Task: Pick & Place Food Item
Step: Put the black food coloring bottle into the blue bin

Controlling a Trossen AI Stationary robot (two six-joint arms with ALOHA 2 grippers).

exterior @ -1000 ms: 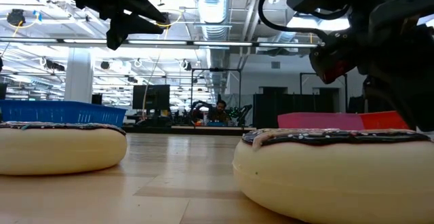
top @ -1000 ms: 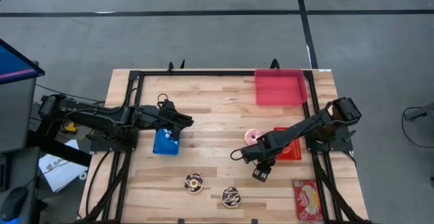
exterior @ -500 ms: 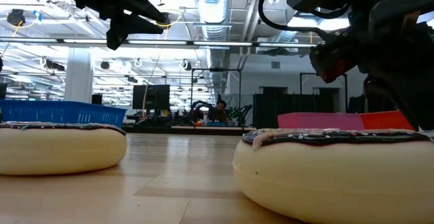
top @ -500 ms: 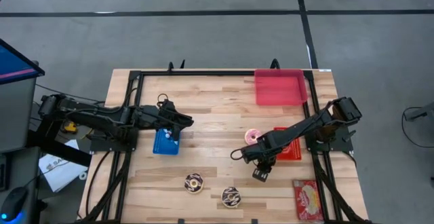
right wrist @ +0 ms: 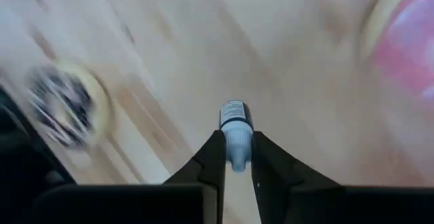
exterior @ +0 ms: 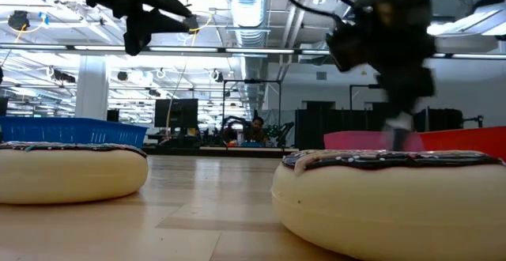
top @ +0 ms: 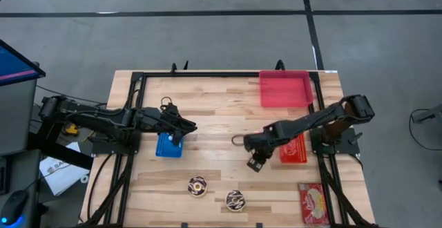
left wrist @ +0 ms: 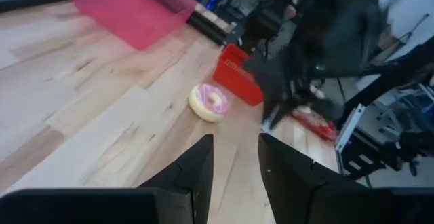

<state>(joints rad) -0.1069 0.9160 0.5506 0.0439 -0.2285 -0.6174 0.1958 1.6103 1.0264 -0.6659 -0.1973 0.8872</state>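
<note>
My right gripper (top: 254, 164) hangs over the table's middle, shut on a small bluish-white item (right wrist: 235, 124). A pink-iced donut (left wrist: 209, 102) lies flat on the wood next to a red bin (top: 295, 150); my right arm covers it in the high view. Two chocolate-iced donuts (top: 198, 185) (top: 235, 200) lie near the front edge. My left gripper (top: 188, 126) waits above a blue bin (top: 168, 146), open with nothing between its fingers (left wrist: 201, 164). My right gripper pinches the small item between its two fingers, with the lower part (right wrist: 236, 149) between the fingertips. The labelled end (right wrist: 234, 108) sticks out past them. The fingers point steeply down. The item looks lifted clear of the wood.
A pink bin (top: 284, 88) stands at the far right of the table. A snack packet (top: 314, 204) lies at the near right corner. Bare wood lies between the blue bin and the red bin.
My right gripper has risen and gone toward the table's left and far edges, tipping a little as it went. Its arm now covers the pink donut in the high view. The donuts and bins have stayed in place.
</note>
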